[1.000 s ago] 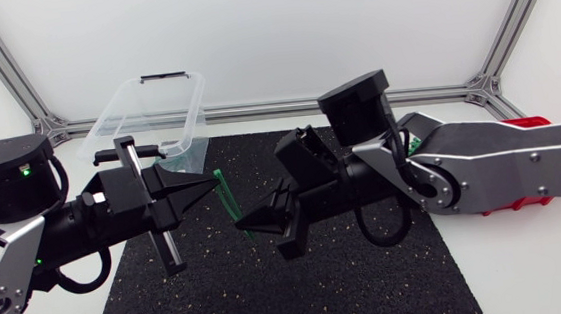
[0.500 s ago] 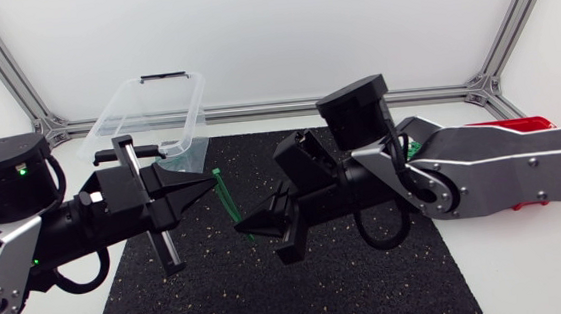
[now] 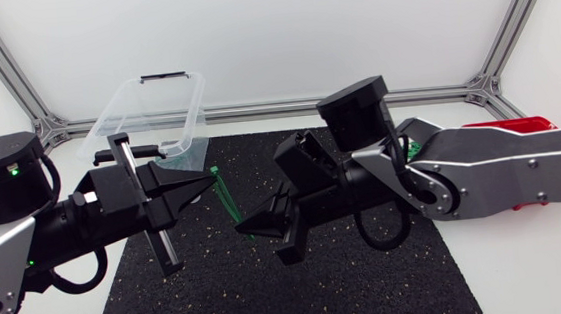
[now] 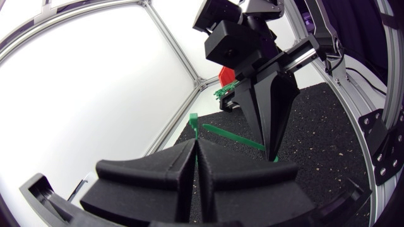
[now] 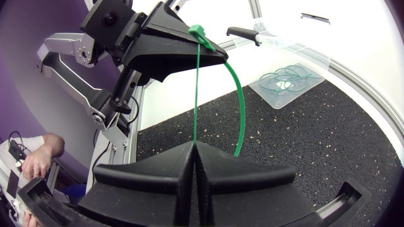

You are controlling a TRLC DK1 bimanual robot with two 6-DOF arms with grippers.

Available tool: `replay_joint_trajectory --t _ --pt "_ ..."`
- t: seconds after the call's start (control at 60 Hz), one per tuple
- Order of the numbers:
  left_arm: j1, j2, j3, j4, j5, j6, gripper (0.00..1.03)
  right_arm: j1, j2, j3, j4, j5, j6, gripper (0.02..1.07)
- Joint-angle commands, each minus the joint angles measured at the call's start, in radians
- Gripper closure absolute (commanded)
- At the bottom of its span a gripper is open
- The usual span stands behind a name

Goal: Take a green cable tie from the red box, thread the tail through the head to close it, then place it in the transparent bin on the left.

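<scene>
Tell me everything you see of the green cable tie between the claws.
The green cable tie is a thin plastic strap bent into a narrow arch above the black mat. The left claw pinches it beside its square head; the right claw pinches one straight leg, a second leg curves down beside that claw, end hidden.

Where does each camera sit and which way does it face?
Head view: fixed overhead, looking down on the black mat; both arms show, left pincer and right pincer shut on the green cable tie.
Left wrist view: on the left arm's last link, looking past its own pincer at the right pincer and red box.
Right wrist view: on the right arm's last link, past its own pincer at the left pincer and transparent bin.
Shared: both wrist views show the tie spanning both pincers.
</scene>
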Motion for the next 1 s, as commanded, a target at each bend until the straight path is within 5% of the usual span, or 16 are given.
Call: replay_joint_trajectory --t 0.0,0.983 --pt "-0.005 0.005 -0.01 0.021 0.0 0.001 1.0 0.008 -0.009 -0.027 0.008 0.004 0.015 1.02" --pt "-0.034 0.015 -0.038 0.038 -0.012 0.002 1.0 0.004 -0.033 -0.044 0.023 0.004 0.016 1.02"
